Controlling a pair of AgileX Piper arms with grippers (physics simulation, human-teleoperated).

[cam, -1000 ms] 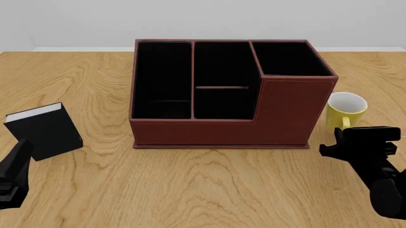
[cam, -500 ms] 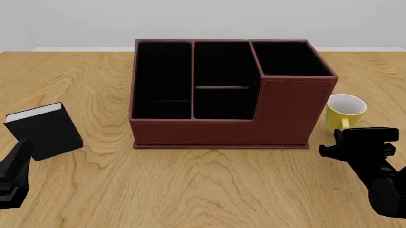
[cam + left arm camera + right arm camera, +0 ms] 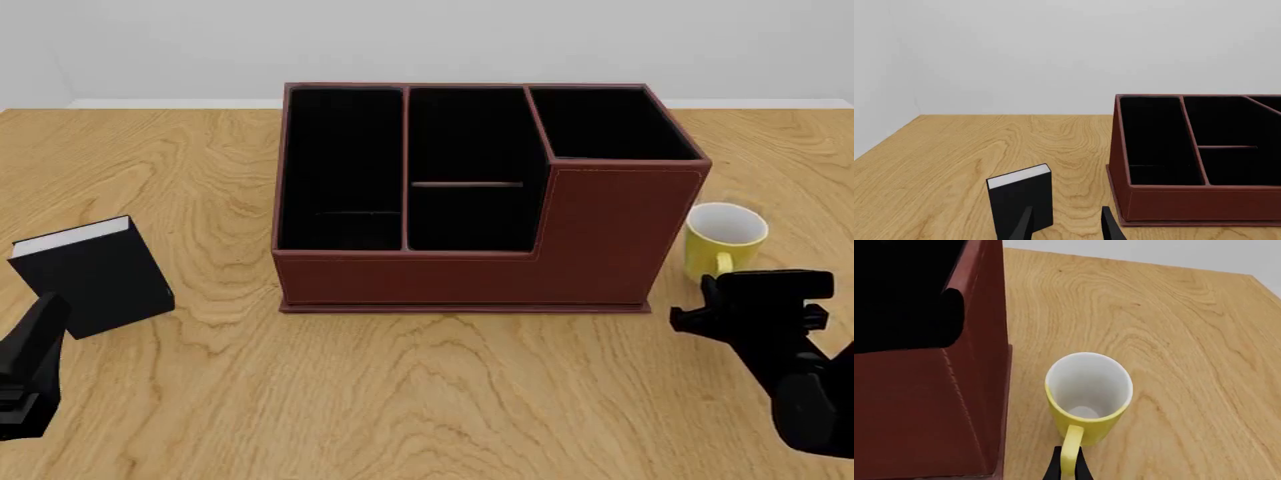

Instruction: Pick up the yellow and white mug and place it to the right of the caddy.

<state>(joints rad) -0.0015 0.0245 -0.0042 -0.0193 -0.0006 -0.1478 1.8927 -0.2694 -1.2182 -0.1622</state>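
The small yellow mug with white inside [image 3: 725, 238] stands upright at the reddish-brown leather-look caddy's [image 3: 481, 200] three o'clock, its handle pinched by the right gripper [image 3: 1068, 466] at the mug's six o'clock.

Small black book [image 3: 94, 275] with white pages, upright on wooden table [image 3: 441, 390]

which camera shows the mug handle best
The right wrist view: the yellow and white mug sits near its middle, handle toward the camera with the right gripper shut on it. The front view shows the mug small beside the caddy, handle partly hidden. The left wrist view misses it.
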